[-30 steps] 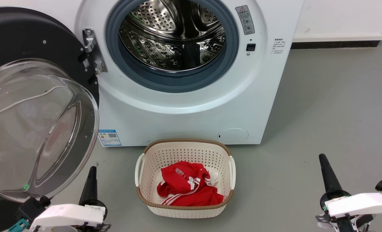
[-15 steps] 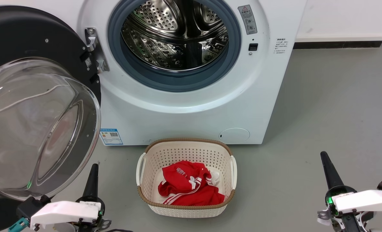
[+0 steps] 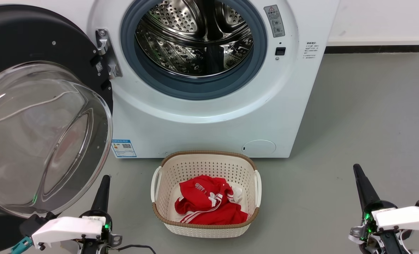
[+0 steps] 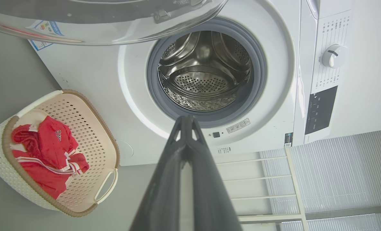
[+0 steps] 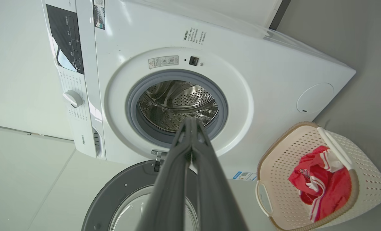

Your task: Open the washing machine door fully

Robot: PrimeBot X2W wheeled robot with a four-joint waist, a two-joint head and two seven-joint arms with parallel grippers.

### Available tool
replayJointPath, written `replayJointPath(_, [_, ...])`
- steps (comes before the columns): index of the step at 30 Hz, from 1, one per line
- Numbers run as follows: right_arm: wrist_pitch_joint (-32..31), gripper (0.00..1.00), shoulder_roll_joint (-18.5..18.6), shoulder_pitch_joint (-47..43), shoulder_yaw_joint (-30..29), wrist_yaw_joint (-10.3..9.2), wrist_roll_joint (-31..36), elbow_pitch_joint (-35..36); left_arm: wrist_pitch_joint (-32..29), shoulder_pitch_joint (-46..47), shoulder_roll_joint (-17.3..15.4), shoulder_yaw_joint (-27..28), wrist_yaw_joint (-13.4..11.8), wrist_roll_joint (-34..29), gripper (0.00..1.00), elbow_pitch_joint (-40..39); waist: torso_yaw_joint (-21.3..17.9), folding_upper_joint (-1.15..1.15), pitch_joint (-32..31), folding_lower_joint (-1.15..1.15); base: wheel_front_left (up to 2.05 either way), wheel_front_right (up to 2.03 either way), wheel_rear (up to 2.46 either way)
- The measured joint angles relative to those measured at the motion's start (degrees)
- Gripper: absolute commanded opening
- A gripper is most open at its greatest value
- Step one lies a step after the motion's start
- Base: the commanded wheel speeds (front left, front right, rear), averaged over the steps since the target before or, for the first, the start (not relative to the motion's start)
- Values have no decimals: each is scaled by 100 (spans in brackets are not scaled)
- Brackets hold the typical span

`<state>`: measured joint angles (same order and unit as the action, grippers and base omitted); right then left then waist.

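Washing machine door [image 3: 25, 42] swung wide at left of washing machine [image 3: 209, 123], drum [image 3: 195, 38] exposed; looks fully open
Left gripper [image 3: 105, 180] and right gripper [image 3: 357, 169] both pinched closed, empty
Risk: left gripper just beside glass bowl [image 3: 36, 134]; careless lift could nudge door back toward shut

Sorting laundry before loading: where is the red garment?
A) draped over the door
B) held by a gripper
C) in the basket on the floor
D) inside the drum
C: the red garment lies in the basket on the floor before the washing machine.
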<state>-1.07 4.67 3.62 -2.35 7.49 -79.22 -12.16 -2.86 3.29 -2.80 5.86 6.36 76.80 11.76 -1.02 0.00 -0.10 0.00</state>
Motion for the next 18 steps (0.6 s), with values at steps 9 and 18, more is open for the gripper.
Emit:
replayJointPath(9, [-107,0,-2,58,-57,0,-416,-52,-104,69,0,16,22,433,0,66,26,0,7,0,0,0,0])
replayJointPath(18, [-202,0,-4,115,-108,0,-808,-96,-197,158,-1,32,55,836,0,126,52,0,14,0,0,0,0])
